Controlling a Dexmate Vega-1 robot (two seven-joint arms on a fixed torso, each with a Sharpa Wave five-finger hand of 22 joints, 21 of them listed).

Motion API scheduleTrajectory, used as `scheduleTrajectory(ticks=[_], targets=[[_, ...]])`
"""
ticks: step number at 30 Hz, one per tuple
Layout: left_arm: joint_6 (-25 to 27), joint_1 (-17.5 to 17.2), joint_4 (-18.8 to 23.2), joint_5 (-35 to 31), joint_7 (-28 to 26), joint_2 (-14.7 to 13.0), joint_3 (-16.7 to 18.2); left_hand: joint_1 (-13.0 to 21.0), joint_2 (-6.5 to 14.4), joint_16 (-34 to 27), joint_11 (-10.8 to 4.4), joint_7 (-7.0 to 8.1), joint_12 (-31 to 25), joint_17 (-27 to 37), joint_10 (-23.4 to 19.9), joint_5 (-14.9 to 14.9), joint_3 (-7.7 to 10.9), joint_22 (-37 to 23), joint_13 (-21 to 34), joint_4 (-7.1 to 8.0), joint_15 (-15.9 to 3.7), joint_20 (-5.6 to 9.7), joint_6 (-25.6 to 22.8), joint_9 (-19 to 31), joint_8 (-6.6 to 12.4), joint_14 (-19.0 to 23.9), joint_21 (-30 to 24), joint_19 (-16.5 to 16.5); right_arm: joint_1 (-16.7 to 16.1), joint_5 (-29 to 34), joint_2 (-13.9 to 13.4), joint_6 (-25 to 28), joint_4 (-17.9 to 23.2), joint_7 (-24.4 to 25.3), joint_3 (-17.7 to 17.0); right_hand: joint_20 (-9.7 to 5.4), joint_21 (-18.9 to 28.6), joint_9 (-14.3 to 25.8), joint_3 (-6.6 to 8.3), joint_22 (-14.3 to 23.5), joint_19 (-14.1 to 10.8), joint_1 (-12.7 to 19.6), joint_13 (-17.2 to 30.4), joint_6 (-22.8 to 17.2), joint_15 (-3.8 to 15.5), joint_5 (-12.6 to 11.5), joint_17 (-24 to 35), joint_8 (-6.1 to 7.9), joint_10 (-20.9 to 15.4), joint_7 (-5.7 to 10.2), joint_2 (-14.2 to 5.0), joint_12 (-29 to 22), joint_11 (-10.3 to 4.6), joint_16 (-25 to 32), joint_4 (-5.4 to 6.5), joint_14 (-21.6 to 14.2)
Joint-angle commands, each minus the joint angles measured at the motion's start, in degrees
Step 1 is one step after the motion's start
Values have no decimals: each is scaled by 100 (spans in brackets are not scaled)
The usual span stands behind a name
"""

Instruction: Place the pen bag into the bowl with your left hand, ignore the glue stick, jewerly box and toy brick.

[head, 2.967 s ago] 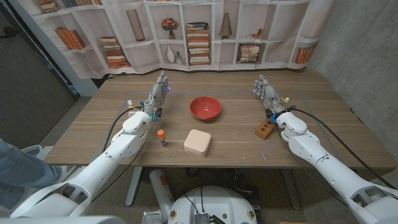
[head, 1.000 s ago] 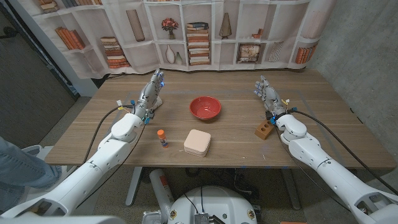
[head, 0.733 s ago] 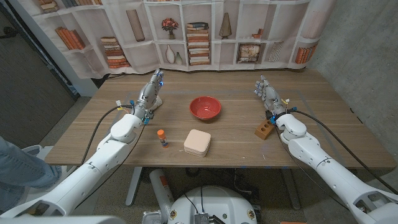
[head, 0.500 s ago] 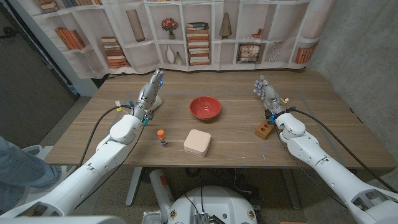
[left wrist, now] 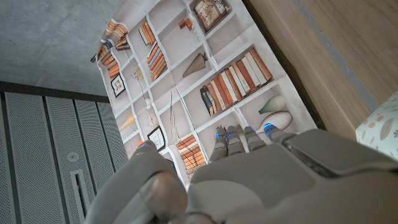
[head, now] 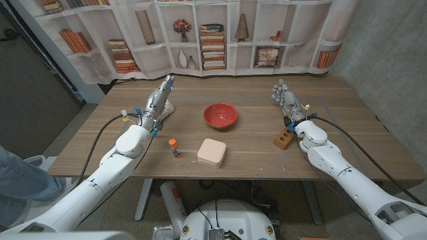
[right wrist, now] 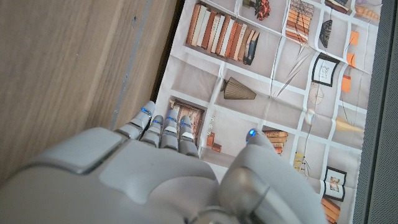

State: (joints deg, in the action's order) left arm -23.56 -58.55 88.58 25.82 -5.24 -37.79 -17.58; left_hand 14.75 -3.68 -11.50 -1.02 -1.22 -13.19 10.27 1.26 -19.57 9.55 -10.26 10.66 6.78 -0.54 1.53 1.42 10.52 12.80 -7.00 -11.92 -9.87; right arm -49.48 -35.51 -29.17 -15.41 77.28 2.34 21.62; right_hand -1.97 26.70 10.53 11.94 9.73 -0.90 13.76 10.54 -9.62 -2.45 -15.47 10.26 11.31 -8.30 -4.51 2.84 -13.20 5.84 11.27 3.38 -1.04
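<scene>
The red bowl stands at the table's middle, toward the back. The pen bag is a pale pouch with a spotted pattern, lying left of the bowl; my left hand hides most of it. That hand stands over the bag with its fingers stretched toward the back, holding nothing. In the left wrist view a corner of the pen bag peeks out beside my left hand. My right hand is raised at the right with fingers apart, and is empty; the right wrist view shows the right hand from behind.
A glue stick with an orange cap lies near the front left. A pale pink jewelry box sits in front of the bowl. A brown toy brick lies by my right wrist. A bookshelf-print curtain hangs behind the table.
Since three seconds ago my left hand has shifted slightly left, over the pen bag, and its arm has swung outward. In the last second it barely moves. My right hand stays still.
</scene>
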Motion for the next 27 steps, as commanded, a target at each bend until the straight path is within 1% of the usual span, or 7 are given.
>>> scheduleTrajectory(ticks=[1,10,12,21,22,27], targets=[[-100,-124,35,-187,-112,-52,54,53,1,-13,-11,-18,-20,7,-12,-20,11,-19,18,-50,2,-24,-62,24,31,27,-16,-279,-38,41,-7,-13,17,15,21,-138,-18,19,-12,22,-43,19,8,-66,-8,-5,19,18,-62,-13,-68,-14,27,-1,-26,-55],[-297,-281,47,-349,-283,-50,149,73,11,-15,-46,-11,-34,7,-84,-21,3,-19,18,-60,-16,-24,-96,24,28,74,-14,-268,-59,37,-10,31,72,41,30,-133,-43,20,-21,23,-54,14,8,-67,-21,-3,19,14,-78,3,-70,-13,28,0,-29,-77],[-342,-322,48,-362,-302,-53,176,79,14,-13,-24,-8,-33,7,-94,-22,1,-19,19,-63,-20,-26,-108,24,28,84,-12,-268,-55,40,-9,38,80,39,36,-129,-47,20,-23,23,-57,14,7,-70,-30,-3,19,14,-84,-2,-71,-13,35,1,-30,-83],[-349,-546,206,-540,-544,-122,333,101,25,-16,-52,16,-32,7,-132,-24,-6,-19,19,-73,-32,-33,-173,25,36,135,-18,-235,-22,55,-11,102,117,54,58,-119,-69,20,-30,23,-68,10,7,-74,-29,-1,19,11,-107,8,-73,-15,32,-2,-34,-91],[-348,-559,217,-539,-543,-130,345,103,26,-15,-53,17,-32,7,-135,-24,-6,-19,19,-74,-34,-35,-176,25,36,138,-18,-234,-20,40,-6,117,121,53,56,-118,-74,20,-32,24,-70,9,7,-76,-29,0,20,11,-113,7,-74,-16,5,-3,-34,-92],[-328,-624,288,-648,-638,-155,399,114,32,-12,-36,9,-30,8,-149,-26,-9,-18,19,-79,-40,-34,-195,25,35,151,-18,-225,-4,63,-9,121,116,45,74,-119,-87,21,-35,24,-79,8,8,-76,-21,0,20,9,-112,13,-78,-11,0,-5,-37,-97]])
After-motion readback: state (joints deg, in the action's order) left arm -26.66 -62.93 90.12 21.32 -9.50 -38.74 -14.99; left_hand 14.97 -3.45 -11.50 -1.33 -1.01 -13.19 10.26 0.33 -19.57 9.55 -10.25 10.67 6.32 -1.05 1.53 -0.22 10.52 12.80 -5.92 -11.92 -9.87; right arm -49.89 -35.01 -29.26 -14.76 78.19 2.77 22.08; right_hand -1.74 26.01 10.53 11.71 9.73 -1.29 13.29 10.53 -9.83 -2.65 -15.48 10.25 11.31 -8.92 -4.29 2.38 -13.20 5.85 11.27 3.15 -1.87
